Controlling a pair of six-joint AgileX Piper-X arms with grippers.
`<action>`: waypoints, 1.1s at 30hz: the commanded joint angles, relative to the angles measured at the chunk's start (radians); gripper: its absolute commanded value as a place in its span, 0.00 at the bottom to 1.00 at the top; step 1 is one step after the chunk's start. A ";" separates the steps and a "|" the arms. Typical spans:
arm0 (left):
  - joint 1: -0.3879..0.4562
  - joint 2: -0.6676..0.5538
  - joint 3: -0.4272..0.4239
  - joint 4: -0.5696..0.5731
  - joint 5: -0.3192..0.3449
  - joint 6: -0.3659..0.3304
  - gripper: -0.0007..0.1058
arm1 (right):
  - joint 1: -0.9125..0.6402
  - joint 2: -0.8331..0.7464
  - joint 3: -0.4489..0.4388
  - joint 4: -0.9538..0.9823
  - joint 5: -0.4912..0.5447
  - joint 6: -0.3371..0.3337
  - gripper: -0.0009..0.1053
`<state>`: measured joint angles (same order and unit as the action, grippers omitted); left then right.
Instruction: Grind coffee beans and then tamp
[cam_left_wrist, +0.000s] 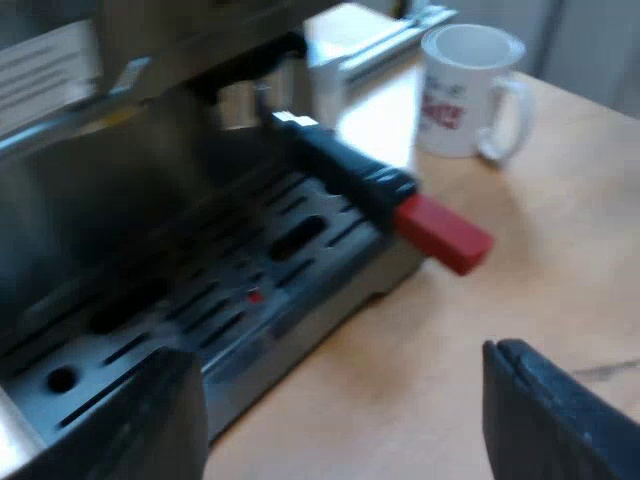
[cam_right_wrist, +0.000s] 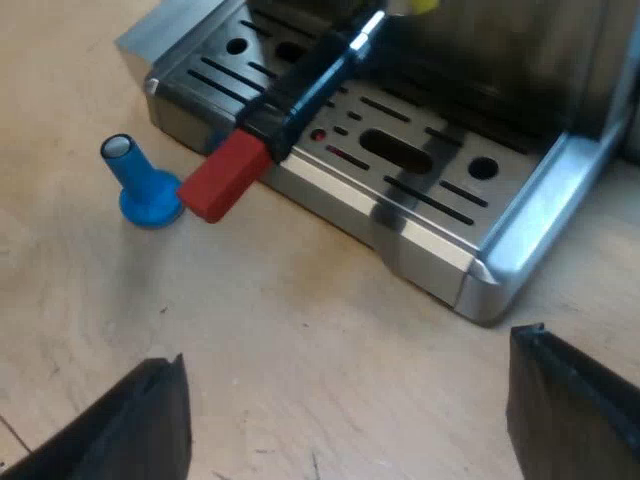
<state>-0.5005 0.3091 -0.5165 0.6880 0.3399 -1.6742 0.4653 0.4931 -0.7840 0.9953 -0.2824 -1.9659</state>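
Both empty, fingers wide: left gripper (cam_left_wrist: 340, 405) and right gripper (cam_right_wrist: 345, 400) hover near the espresso machine (cam_right_wrist: 425, 215). Holder (cam_right_wrist: 300, 90) sits at the machine's front, its red end just beside the blue tamper (cam_right_wrist: 135, 185). Risk: a hasty reach for the handle could topple the tamper.

Soft even light on my pale wooden tabletop (cam_right_wrist: 300, 350), bright glare beside the white ceramic mug (cam_left_wrist: 465, 90), deep shadow under the steel espresso machine (cam_left_wrist: 100, 200), sheen along its slotted metal drip tray (cam_right_wrist: 420, 230)

Blue tamper (cam_right_wrist: 140, 185) upright, just beside the red-ended handle (cam_right_wrist: 285, 105)
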 joint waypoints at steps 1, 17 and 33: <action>-0.056 0.039 -0.007 -0.021 0.026 0.043 0.58 | 0.062 0.018 -0.009 -0.048 0.026 -0.004 0.64; -0.175 0.207 0.034 -0.202 0.047 0.106 0.58 | 0.561 0.156 0.021 -0.180 0.539 0.295 0.60; -0.175 0.221 0.077 -0.221 0.113 0.106 0.58 | 0.916 0.261 0.262 -0.630 0.917 0.459 0.40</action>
<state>-0.6722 0.5305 -0.4359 0.4845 0.4407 -1.5726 1.3559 0.7393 -0.5294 0.4121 0.5853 -1.5201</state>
